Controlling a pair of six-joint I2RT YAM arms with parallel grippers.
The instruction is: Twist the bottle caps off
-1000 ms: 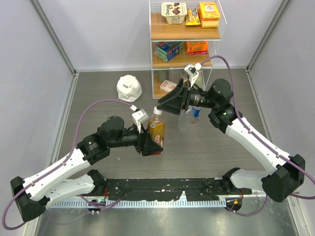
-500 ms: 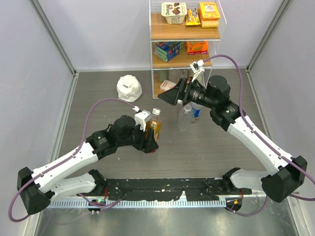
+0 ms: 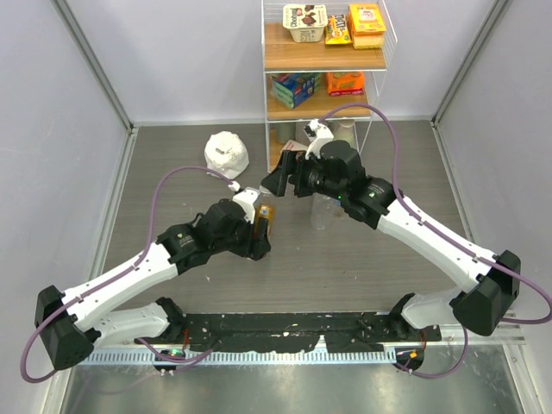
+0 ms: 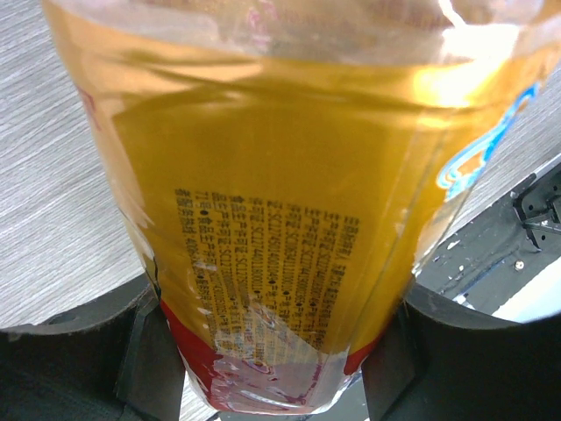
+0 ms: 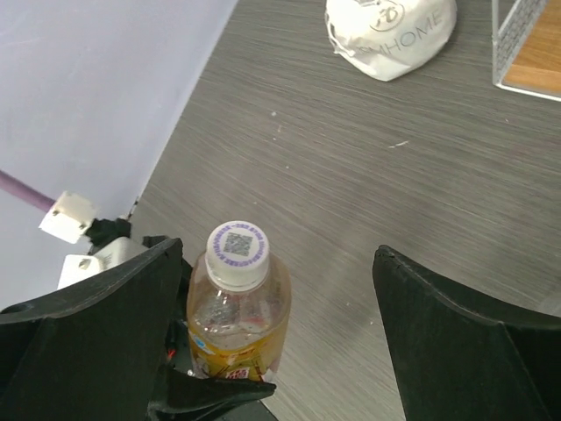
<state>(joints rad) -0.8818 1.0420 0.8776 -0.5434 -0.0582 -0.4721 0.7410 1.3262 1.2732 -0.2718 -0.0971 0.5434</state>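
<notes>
Swung toward the bench's left edge, our right gripper point(image 5: 276, 263) hangs spread above the white cap point(image 5: 237, 244); our left gripper point(image 4: 272, 351) clamps the upright amber bottle point(image 5: 237, 329).

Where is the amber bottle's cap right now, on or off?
On. The right wrist view shows the white cap seated on the neck of the upright amber bottle.

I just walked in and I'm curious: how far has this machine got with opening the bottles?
Nothing looks finished: the amber bottle has its white cap on. In hand: the left gripper clamps that bottle's body, and the right gripper hangs open above the cap, not touching it. Left: twisting this cap off, then the clear bottle half hidden by the right arm, whose cap I cannot see.
</notes>
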